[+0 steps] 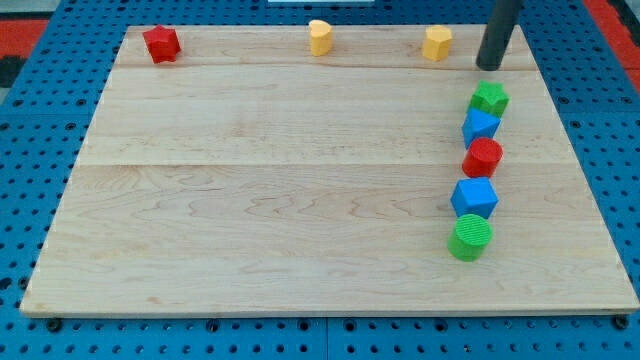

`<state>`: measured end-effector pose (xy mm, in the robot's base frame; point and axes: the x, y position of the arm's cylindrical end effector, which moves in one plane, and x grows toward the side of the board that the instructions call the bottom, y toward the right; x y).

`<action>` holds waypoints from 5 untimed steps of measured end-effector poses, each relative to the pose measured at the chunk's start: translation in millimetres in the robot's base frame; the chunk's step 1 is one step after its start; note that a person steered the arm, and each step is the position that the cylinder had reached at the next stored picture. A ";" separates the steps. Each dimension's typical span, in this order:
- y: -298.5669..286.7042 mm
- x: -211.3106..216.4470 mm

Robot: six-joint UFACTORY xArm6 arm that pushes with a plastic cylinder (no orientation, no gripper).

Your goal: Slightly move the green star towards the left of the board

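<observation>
The green star (490,98) sits near the view's right edge of the wooden board (270,200), at the top of a column of blocks. My tip (488,66) rests on the board just above the green star, a small gap apart from it. Below the star in the column come a blue block (480,125), a red cylinder (483,157), a blue cube (474,197) and a green cylinder (470,238).
Along the view's top edge of the board stand a red block (161,44) at the left, a yellow block (320,37) in the middle and a yellow block (437,43) to the left of my rod. A blue pegboard (30,130) surrounds the board.
</observation>
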<state>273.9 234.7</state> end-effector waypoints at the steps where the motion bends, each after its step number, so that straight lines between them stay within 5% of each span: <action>1: 29.1 67.4; 2: 61.2 110.8; 5: 0.1 66.1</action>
<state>340.0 234.8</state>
